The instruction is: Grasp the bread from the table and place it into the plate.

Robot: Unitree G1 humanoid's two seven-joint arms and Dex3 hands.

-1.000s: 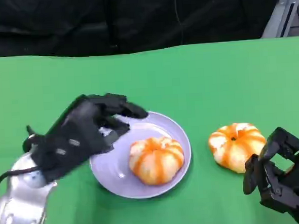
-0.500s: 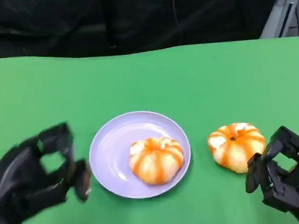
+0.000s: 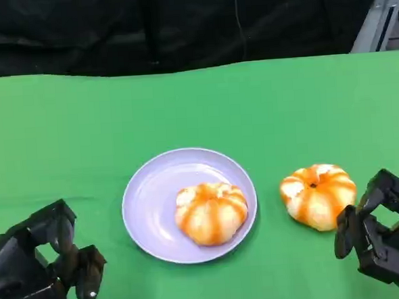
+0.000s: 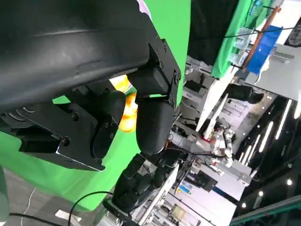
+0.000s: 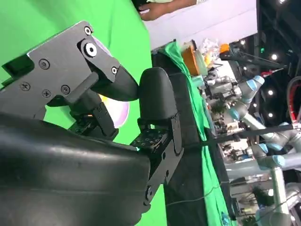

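Nearby, a second bread [image 3: 318, 196] sits beside the plate [image 3: 148, 200].

The head view is evenly and brightly lit from above, and the green counter [image 3: 196, 102] shows soft, short shadows beneath the plate [image 3: 151, 193] and bread [image 3: 317, 196]. The backdrop behind it is dark. Both wrist views are tilted: the near black shells are blurred, and ceiling strip lights glare in the distance.

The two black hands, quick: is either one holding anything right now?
Left hand: holds nothing, fingers curled in, closed.
Right hand: holds nothing, fingers curled in, closed.
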